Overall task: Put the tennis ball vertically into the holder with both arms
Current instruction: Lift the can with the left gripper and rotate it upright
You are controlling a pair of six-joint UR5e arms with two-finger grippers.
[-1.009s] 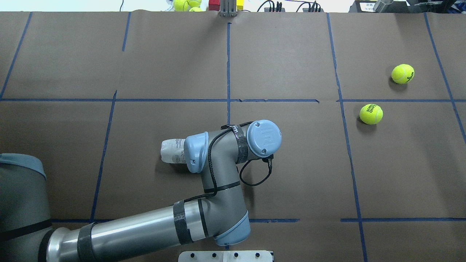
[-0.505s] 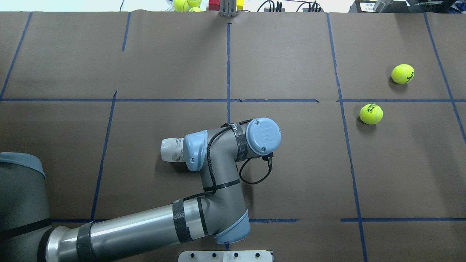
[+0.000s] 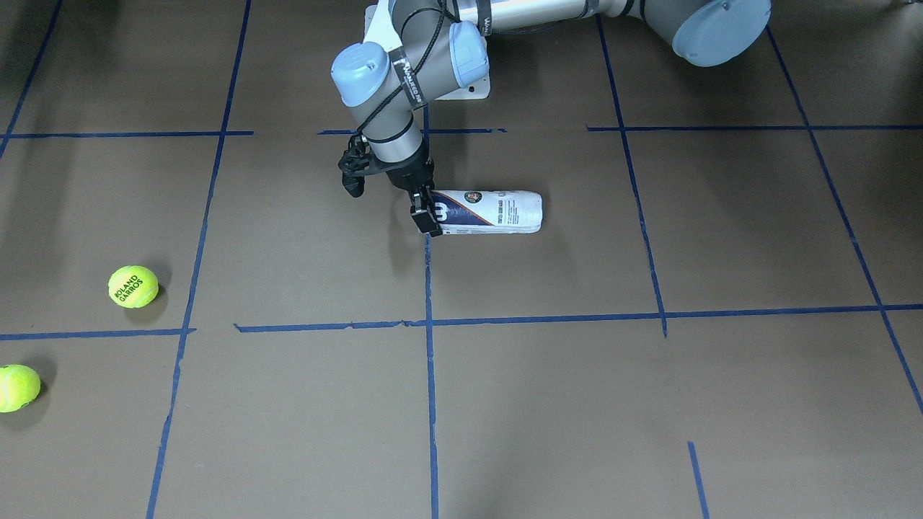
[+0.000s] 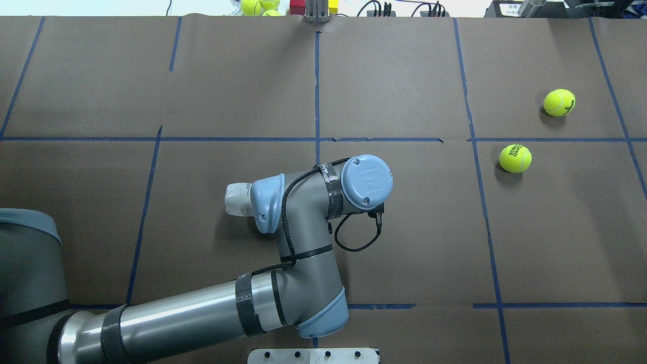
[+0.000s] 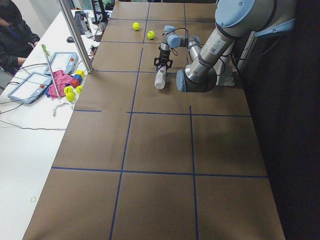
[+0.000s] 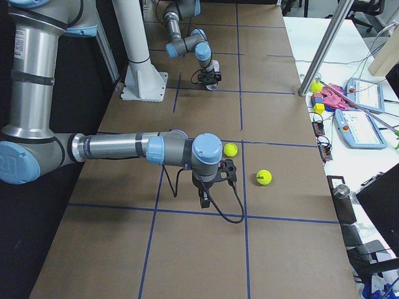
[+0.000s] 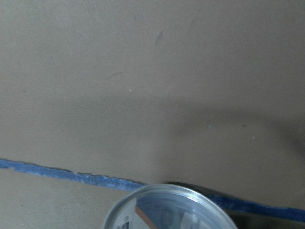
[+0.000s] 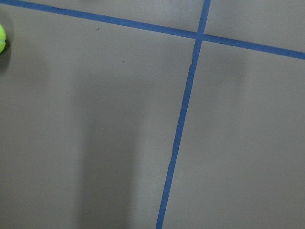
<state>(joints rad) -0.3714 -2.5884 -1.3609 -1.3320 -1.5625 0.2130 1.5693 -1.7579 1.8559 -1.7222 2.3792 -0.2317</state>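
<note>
The holder (image 3: 497, 211), a clear can with a white and navy label, lies on its side near the table's middle. My left gripper (image 3: 427, 213) points down at the can's open end and is closing on its rim. In the overhead view only the can's closed end (image 4: 237, 199) shows past my left wrist. The left wrist view shows the can's rim (image 7: 167, 193) at the bottom edge. Two tennis balls (image 4: 515, 158) (image 4: 559, 102) lie at the right. My right gripper (image 6: 203, 198) hangs near the closer ball (image 6: 230, 149); I cannot tell if it is open.
Blue tape lines cross the brown table cover. More tennis balls and coloured blocks (image 4: 258, 6) sit beyond the far edge by a metal post (image 4: 317, 14). A white base plate (image 4: 313, 355) is at the near edge. A ball's edge (image 8: 1, 38) shows in the right wrist view.
My left wrist has moved a little toward the table's far side, and the can's visible end has moved with it.
</note>
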